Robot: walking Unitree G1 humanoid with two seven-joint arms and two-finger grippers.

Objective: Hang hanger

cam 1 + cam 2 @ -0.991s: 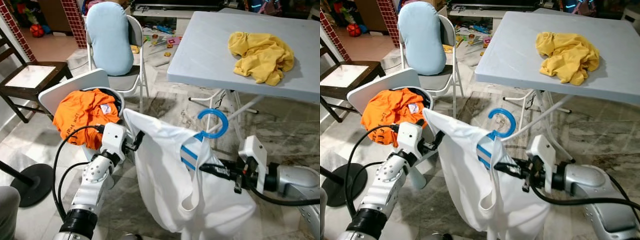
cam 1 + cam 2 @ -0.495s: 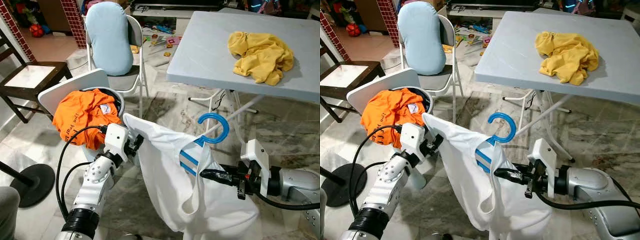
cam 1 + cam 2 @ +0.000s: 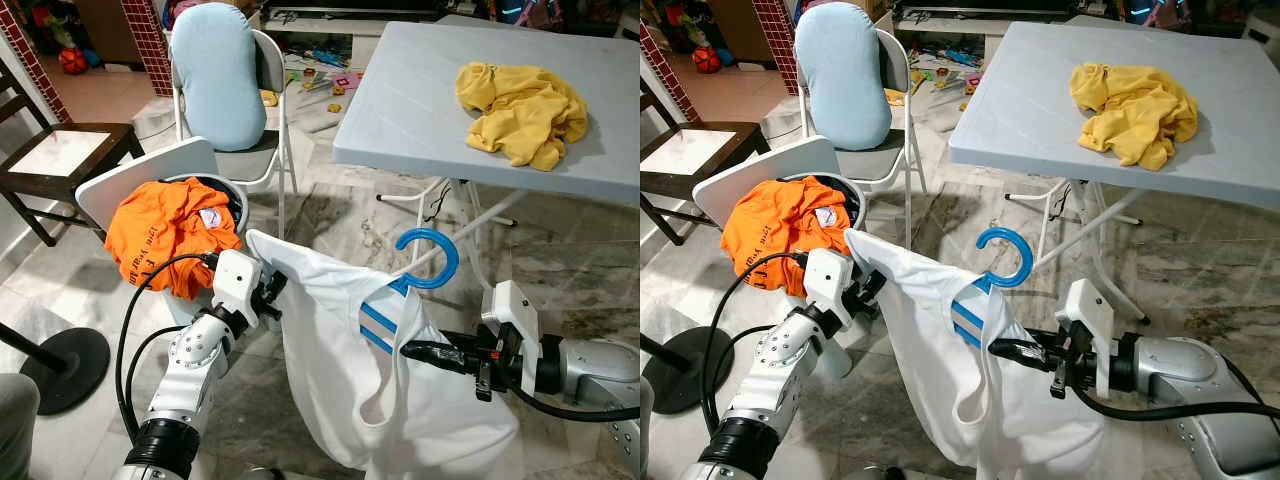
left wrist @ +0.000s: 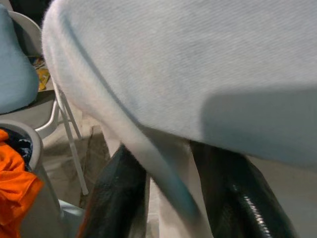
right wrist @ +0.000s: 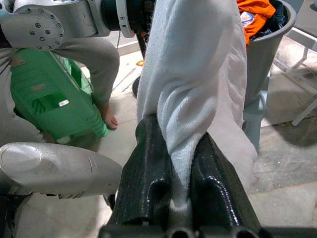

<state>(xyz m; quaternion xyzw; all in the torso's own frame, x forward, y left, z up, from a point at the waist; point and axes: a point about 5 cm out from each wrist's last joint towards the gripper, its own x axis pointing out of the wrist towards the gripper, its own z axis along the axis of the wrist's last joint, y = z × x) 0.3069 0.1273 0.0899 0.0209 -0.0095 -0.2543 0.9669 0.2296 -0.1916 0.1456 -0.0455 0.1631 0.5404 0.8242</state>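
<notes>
The left end effector point(image 3: 268, 290) is open at one upper corner of a white garment point(image 3: 370, 380), its black fingers point(image 4: 119, 198) standing apart on either side of a loose fold of the cloth. The right end effector point(image 3: 412, 350) clamps the opposite edge of the same garment, its fingers point(image 5: 148, 183) closed tight on a bunched strip of white fabric. Between the two end effectors the garment hangs spread like a sheet, sagging toward the tiled floor point(image 3: 300, 215).

A blue hanger point(image 3: 415, 265) sits inside the garment's neck, just above and slightly to the left of the right end effector; its hook curls up clear of the cloth and its blue shoulder bars show at the opening.

Beyond the left end effector stands a grey bin point(image 5: 267, 44) heaped with an orange garment point(image 3: 165, 235), and behind that a folding chair point(image 3: 270, 150) carrying a pale blue cushion point(image 3: 215, 75). Beyond the right end effector is the grey surface point(image 3: 420, 100), with a crumpled yellow garment point(image 3: 520, 110) lying on it.
</notes>
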